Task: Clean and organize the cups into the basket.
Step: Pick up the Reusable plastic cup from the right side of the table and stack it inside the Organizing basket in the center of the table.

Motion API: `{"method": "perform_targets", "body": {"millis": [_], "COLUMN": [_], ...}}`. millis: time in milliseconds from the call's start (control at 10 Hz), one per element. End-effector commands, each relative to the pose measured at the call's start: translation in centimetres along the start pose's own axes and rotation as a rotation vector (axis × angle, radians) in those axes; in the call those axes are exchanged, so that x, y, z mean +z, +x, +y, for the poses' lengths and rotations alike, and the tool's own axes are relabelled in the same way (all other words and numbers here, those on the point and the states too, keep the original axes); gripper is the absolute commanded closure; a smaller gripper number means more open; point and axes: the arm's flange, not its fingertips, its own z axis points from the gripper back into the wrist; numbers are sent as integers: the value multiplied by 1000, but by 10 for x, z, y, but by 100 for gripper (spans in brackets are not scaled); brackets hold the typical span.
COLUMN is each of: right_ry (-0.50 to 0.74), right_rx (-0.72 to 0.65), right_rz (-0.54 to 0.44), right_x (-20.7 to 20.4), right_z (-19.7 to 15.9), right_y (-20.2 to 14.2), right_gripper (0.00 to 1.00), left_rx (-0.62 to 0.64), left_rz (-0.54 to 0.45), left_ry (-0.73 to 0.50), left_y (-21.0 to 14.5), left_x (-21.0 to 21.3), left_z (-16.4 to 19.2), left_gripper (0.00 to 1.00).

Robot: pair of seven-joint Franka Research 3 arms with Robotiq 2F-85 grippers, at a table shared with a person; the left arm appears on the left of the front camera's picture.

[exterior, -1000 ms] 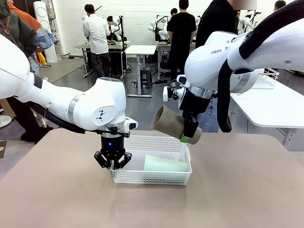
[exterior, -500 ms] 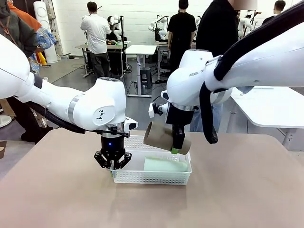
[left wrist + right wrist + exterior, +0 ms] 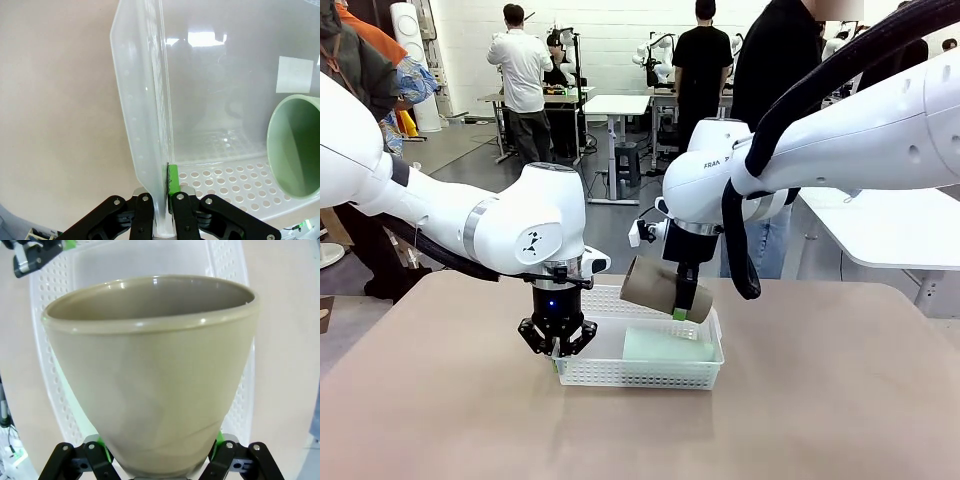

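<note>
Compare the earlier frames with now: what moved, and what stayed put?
The right gripper, holding the tan cup throughout, carried it leftward and down to just above the basket. The left gripper stayed shut on the basket's left end wall; the mint cup lay unmoved inside.

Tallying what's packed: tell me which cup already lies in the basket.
The mint green cup, on its side inside the basket; the tan cup hangs above in the right gripper.
</note>
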Motion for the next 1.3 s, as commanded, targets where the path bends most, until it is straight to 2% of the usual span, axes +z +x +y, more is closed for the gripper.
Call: {"method": "perform_targets", "body": {"millis": [0, 600, 700, 1200], "right_ry": [12, 101, 102, 104], "right_rx": [-20, 47, 56, 68], "right_rz": [39, 35, 36, 31], "right_x": [-9, -43, -42, -41], "right_z": [-13, -23, -23, -22], "right_y": [2, -8, -8, -10], "right_gripper": [20, 20, 0, 0], "left_rx": [-5, -5, -5, -5], "left_rz": [3, 3, 3, 3], "left_ry": [5, 5, 5, 5], "left_y": [-1, -1, -1, -1], "left_x": [-2, -2, -2, -2], "left_z": [0, 0, 0, 0], "left_gripper": [100, 100, 100, 100]}}
